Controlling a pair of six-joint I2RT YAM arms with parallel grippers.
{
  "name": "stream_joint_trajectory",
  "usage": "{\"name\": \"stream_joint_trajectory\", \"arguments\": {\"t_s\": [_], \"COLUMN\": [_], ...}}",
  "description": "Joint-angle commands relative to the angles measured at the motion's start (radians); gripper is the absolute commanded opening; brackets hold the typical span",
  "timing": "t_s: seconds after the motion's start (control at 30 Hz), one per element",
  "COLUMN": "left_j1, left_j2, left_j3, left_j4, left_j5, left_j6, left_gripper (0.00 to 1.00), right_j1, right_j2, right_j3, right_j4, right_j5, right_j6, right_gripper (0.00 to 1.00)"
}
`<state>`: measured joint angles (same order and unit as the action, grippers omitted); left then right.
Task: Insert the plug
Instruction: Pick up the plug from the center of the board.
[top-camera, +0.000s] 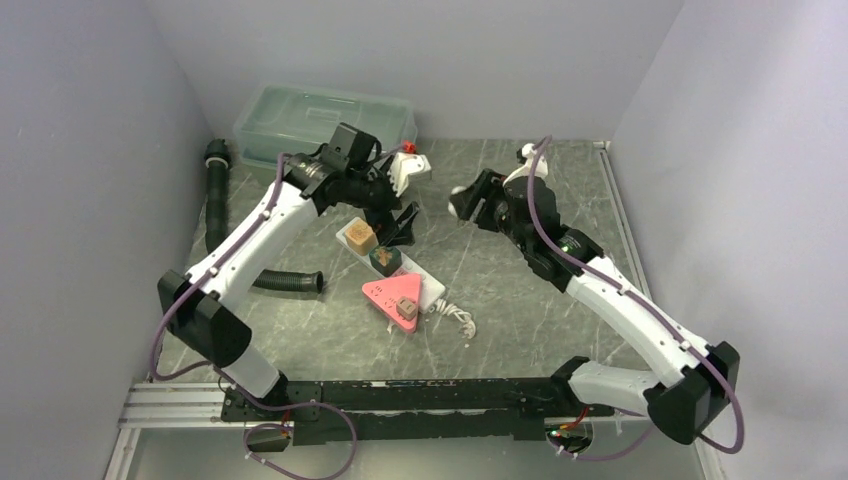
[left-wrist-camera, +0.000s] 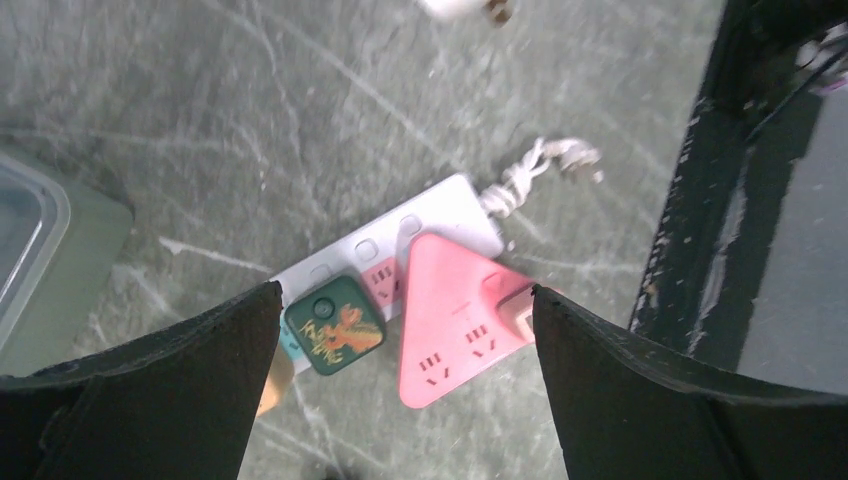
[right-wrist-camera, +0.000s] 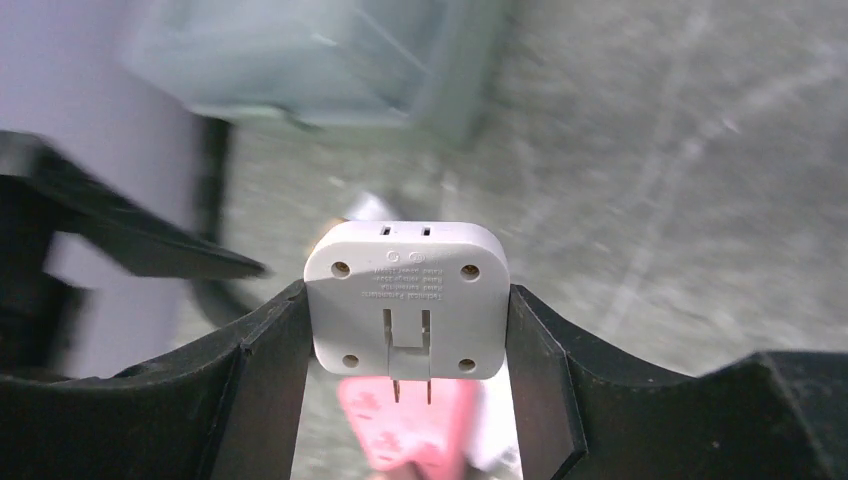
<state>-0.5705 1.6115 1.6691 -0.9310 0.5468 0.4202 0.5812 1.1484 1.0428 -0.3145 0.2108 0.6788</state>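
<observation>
Two black fingers (right-wrist-camera: 270, 380) of the right gripper (right-wrist-camera: 407, 320) clamp one white two-prong plug (right-wrist-camera: 405, 285) by its sides, prongs facing the wrist camera, held above the table (top-camera: 520, 300) to the right of the sockets. Its partner, the left gripper (top-camera: 397, 222), hangs with jaws spread wide and nothing between them over one white power strip (top-camera: 347, 231). On that strip sit one tan cube adapter (top-camera: 363, 237) and one green square adapter (top-camera: 385, 260). One pink triangular socket block (top-camera: 392, 295) lies across its near end, carrying one small tan plug (top-camera: 408, 312). One clear lidded bin (top-camera: 325, 118) and one black corrugated hose (top-camera: 214, 200) lie at the far left.
</observation>
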Motion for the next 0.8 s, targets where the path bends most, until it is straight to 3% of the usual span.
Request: {"name": "stream_joint_trajectory", "arguments": {"t_s": [0.0, 0.13, 0.4, 0.77], "left_j1": [0.001, 0.002, 0.005, 0.008], "left_j2": [-0.071, -0.121, -0.257, -0.257], "left_j3": [0.016, -0.028, -0.110, -0.130], "left_j4": [0.051, 0.094, 0.271, 0.336], "left_j5": [0.172, 0.229, 0.200, 0.216], "left_j6": [-0.099, -0.162, -0.261, -0.350], "left_gripper": [1.00, 1.00, 1.00, 0.84], "right_j1": [0.104, 0.188, 0.250, 0.292], "right_j2": [-0.010, -0.018, -0.015, 0.010], "right_j3": [0.061, 0.060, 0.065, 0.075], "right_j4": [0.141, 0.225, 0.309, 0.355], "right_j5": [0.096, 0.146, 0.172, 0.166], "right_j6": [0.113, 0.168, 0.216, 0.232], "right_gripper": [0.41, 0.41, 0.40, 0.40]}}
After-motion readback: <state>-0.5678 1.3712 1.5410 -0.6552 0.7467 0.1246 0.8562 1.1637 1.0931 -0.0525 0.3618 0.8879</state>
